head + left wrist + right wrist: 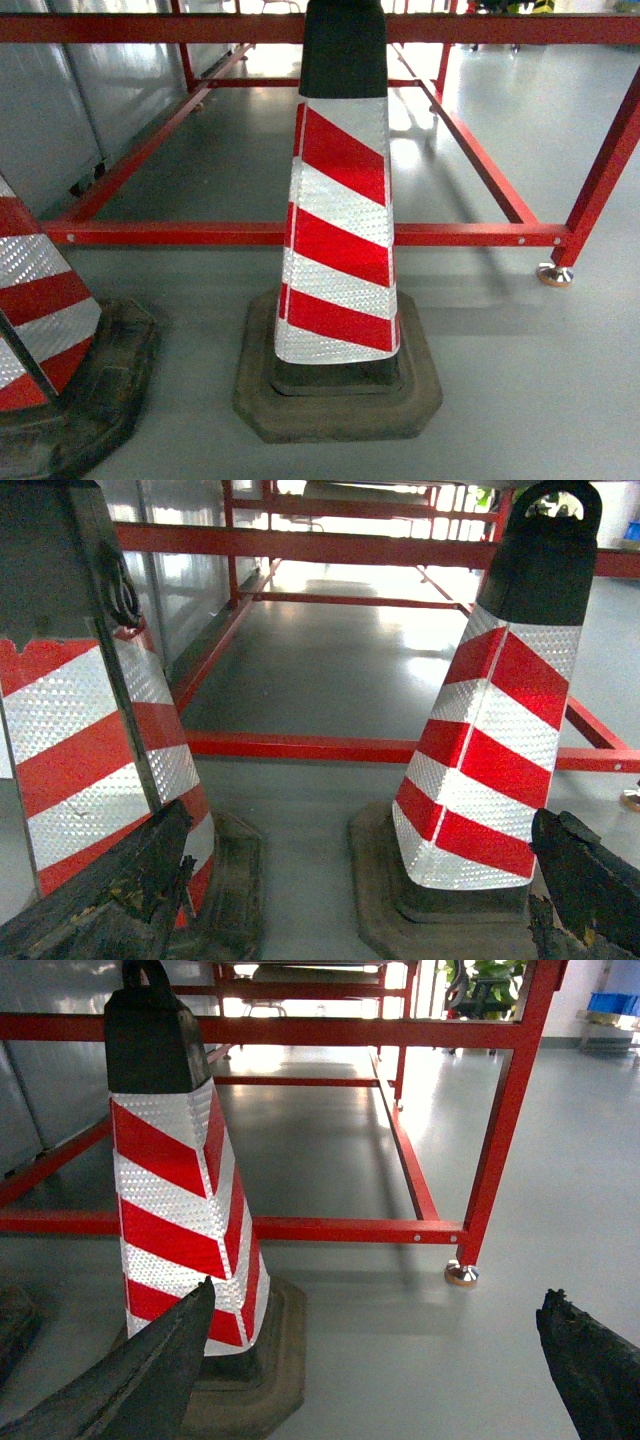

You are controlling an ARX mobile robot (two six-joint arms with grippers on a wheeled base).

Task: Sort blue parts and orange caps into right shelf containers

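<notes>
Two end effectors frame the lower edges of the wrist views, both with jaws spread wide and nothing between them: the left end effector (pixel 360 900) shows worn black fingers (pixel 100 900) at either bottom corner, the right end effector (pixel 380 1370) likewise; neither appears in the head view. Just beyond them stand two striped traffic cones on heavy dark bases on the grey floor (pixel 520 380); the centre cone (pixel 340 230) fills the head view, and the second cone (pixel 90 740) looms large in the left wrist view but only clips the head view's left edge. Behind the cones runs a red steel frame (pixel 180 233) with a levelling foot (pixel 461 1274) seen best from the right wrist.

No orange caps, blue parts or nearby shelf containers appear in any view, so their location cannot be told; judging by that, sorting looks not yet begun or between loads, with the robot needing to reach the work area first. Only the wrist views show, far off at upper right, a blue crate-like shape (pixel 610 1002), too small to identify.
</notes>
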